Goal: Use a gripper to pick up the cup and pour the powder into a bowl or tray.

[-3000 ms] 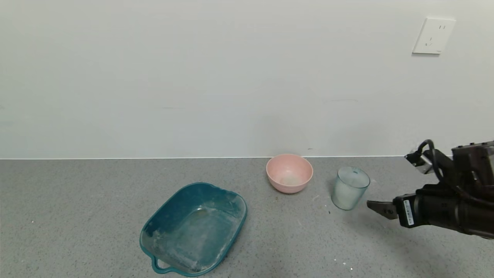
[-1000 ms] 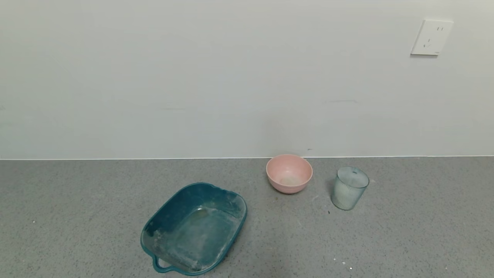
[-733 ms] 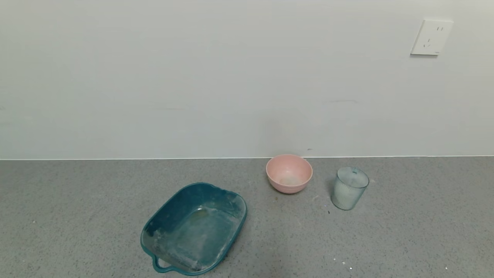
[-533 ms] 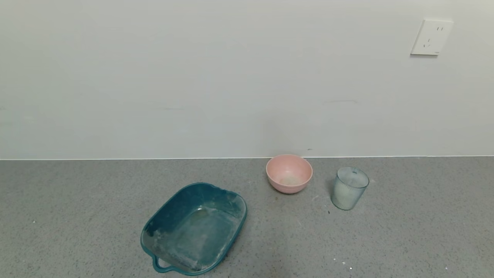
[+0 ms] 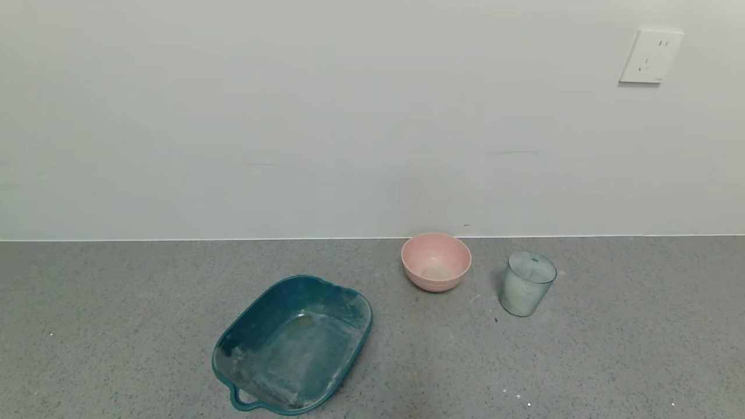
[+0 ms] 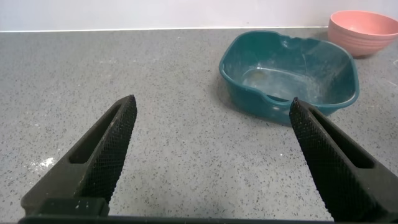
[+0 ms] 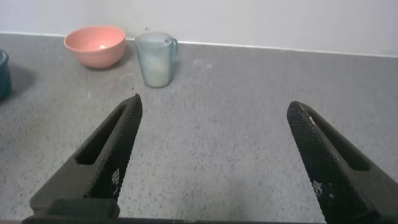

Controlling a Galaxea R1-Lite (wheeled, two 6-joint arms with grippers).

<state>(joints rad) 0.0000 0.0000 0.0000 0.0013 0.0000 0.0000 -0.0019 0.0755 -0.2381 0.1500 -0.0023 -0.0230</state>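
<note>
Cup (image 5: pixel 527 284) stands upright beside pink bowl (image 5: pixel 436 261), teal tray (image 5: pixel 293 344) nearer — both grippers (image 6: pixel 211 162) (image 7: pixel 214 158) gape, well apart.

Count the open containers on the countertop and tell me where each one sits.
3. The teal tray lies nearest the robot, toward its left. The pink bowl sits farther back, close to the wall. The cup stands upright to the bowl's right, apart from it. None appears hidden.

No legible text, label, brand, number or sign appears in any view; the wall outlet (image 5: pixel 651 56) carries only a small mark too small to read.
</note>
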